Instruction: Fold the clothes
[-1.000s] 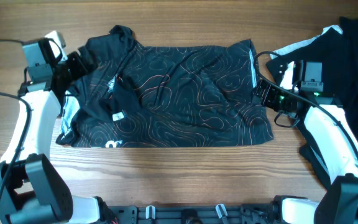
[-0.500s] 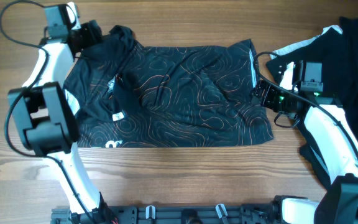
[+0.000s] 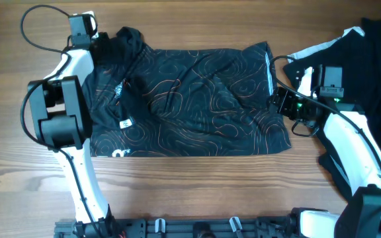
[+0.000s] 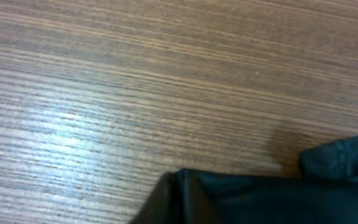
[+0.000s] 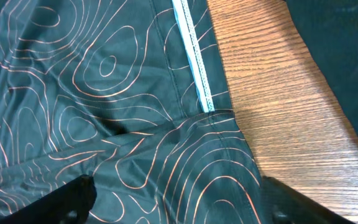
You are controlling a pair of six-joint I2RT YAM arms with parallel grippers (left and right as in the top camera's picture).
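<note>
The clothes point(image 3: 190, 99), a black jersey with thin orange contour lines, lie spread flat across the middle of the table. My left gripper point(image 3: 103, 41) is at the jersey's far left corner, by the bunched sleeve. Its fingers show as a blur at the bottom of the left wrist view, where a pinched ridge of black cloth point(image 4: 185, 193) rises at the bottom edge over bare wood. My right gripper point(image 3: 280, 100) sits over the jersey's right edge. In the right wrist view that gripper point(image 5: 185, 202) is open, one fingertip point(image 5: 73, 198) on each side of the printed cloth near the pale seam point(image 5: 194, 62).
Another dark garment with a white part point(image 3: 376, 39) lies at the far right, partly under the right arm. A cable point(image 3: 38, 16) loops behind the left arm. A black rail point(image 3: 197, 228) runs along the table's front edge.
The left arm has swung from the jersey's left side up to its far left corner, and its gripper has shut there. The right arm has stayed in place.
</note>
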